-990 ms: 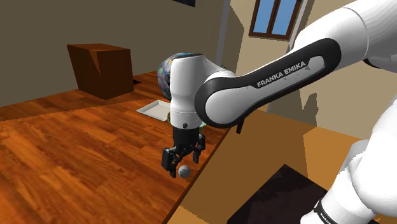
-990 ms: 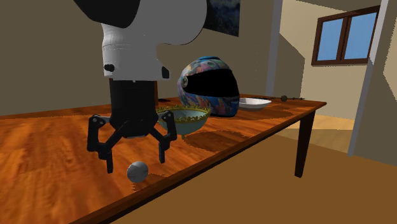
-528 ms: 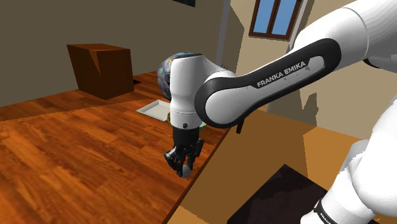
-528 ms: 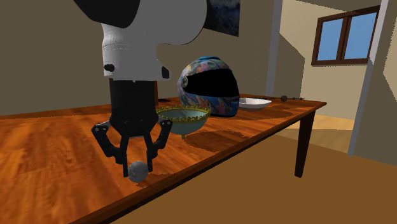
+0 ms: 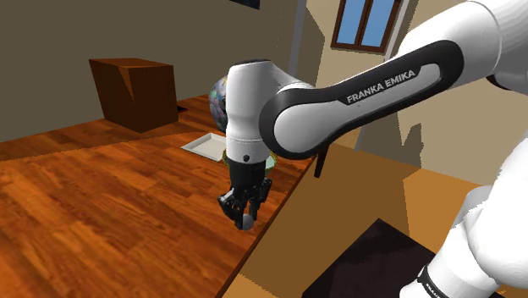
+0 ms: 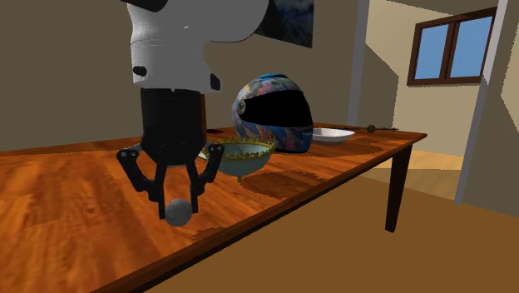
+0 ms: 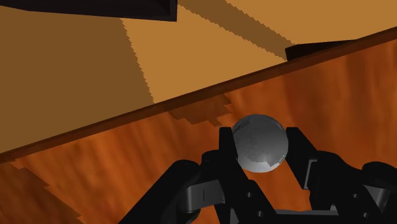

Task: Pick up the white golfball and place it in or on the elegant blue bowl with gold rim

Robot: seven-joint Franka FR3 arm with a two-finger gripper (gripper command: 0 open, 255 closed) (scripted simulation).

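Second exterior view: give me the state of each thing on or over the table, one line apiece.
gripper: shut on the golf ball.
golf ball: grey, clasped in the gripper, seemingly just clear of the table.
bowl: upright on the table, its inside hidden from here.
helmet: upright on the table, dark visor down.
white dish: flat on the table, beyond the helmet.

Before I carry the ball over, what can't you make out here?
Bowl inside: second exterior view looks from low, the rim hides it.
Same bowl, shoulder view: nearly all behind the arm.
Small dark item at the far end of the table, second exterior view: too small to name.
Golfball sides, wrist view: covered by the fingers.
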